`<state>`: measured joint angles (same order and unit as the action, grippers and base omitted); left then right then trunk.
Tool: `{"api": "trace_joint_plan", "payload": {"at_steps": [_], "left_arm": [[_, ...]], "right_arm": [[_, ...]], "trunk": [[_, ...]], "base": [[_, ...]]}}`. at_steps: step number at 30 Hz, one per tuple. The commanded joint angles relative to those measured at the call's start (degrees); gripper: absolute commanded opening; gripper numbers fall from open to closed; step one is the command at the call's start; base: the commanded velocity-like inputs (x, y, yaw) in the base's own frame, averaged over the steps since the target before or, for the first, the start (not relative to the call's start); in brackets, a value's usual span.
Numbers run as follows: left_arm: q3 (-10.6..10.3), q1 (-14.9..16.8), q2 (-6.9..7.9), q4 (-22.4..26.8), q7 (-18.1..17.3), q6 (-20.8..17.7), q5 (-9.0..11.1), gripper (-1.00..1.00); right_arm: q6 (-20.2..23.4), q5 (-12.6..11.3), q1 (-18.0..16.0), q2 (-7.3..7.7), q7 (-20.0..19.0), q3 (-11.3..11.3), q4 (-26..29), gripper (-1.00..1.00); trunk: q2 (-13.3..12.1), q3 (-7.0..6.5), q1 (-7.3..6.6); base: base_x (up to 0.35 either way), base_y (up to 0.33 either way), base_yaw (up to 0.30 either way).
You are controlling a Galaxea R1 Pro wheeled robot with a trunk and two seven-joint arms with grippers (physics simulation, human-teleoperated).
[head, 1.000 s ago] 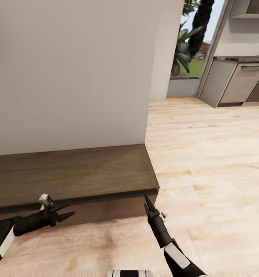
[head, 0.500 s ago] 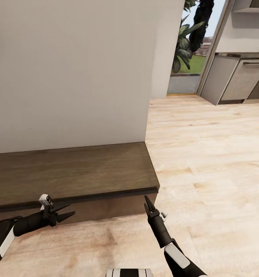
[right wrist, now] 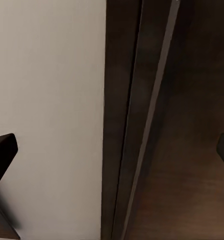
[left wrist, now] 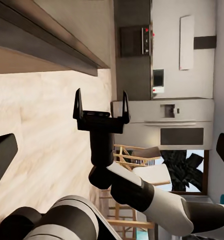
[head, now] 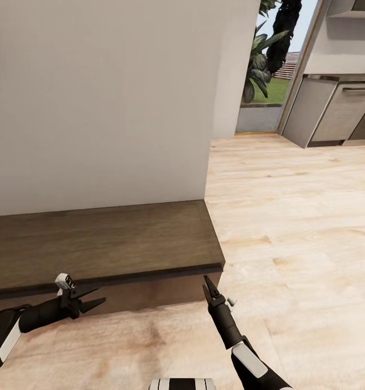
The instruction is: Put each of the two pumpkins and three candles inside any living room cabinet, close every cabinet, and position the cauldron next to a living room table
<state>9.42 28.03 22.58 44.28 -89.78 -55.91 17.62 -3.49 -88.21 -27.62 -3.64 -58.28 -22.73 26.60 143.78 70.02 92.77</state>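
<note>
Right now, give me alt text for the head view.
A long, low dark-brown cabinet stands shut against a white wall. Both open, empty grippers hover before its front, left gripper and right gripper. To the right, pale wood floor runs toward grey kitchen units.

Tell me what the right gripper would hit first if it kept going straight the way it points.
Probably the cabinet: the right gripper points at its near end, just under the top's edge. Depth is unclear.
</note>
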Motion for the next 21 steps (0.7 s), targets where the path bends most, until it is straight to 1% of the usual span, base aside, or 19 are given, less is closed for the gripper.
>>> {"api": "trace_joint_plan", "payload": {"at_steps": [1, 5, 8, 13, 21], "left_arm": [[-0.01, 0.01, 0.01, 0.01, -0.22, -0.61, -0.03, 1.00], [-0.09, 0.01, 0.01, 0.05, -0.22, -0.56, -0.10, 1.00], [-0.10, 0.01, 0.01, 0.03, -0.22, -0.53, -0.06, 1.00], [-0.10, 0.01, 0.01, 0.01, -0.22, -0.52, -0.01, 1.00], [-0.10, 0.01, 0.02, 0.01, -0.22, -0.52, 0.04, 1.00]], "right_arm": [[-0.37, -0.56, -0.06, 0.04, -0.16, -0.47, -0.06, 1.00], [-0.38, -0.32, -0.06, 0.04, -0.17, -0.47, -0.06, 1.00], [-0.38, -0.24, -0.06, 0.04, -0.17, -0.47, -0.06, 1.00], [-0.38, -0.21, -0.06, 0.04, -0.17, -0.47, -0.06, 1.00], [-0.38, -0.21, -0.05, 0.04, -0.17, -0.47, -0.08, 1.00]], "trunk": [[0.02, 0.04, -0.01], [0.02, 0.04, -0.01], [0.02, 0.04, -0.01], [0.02, 0.04, -0.01], [0.02, 0.04, -0.01]], "base": [[0.032, 0.000, 0.000], [0.192, 0.000, 0.000], [0.103, 0.000, 0.000], [0.055, 0.000, 0.000], [0.007, 0.000, 0.000]]}}
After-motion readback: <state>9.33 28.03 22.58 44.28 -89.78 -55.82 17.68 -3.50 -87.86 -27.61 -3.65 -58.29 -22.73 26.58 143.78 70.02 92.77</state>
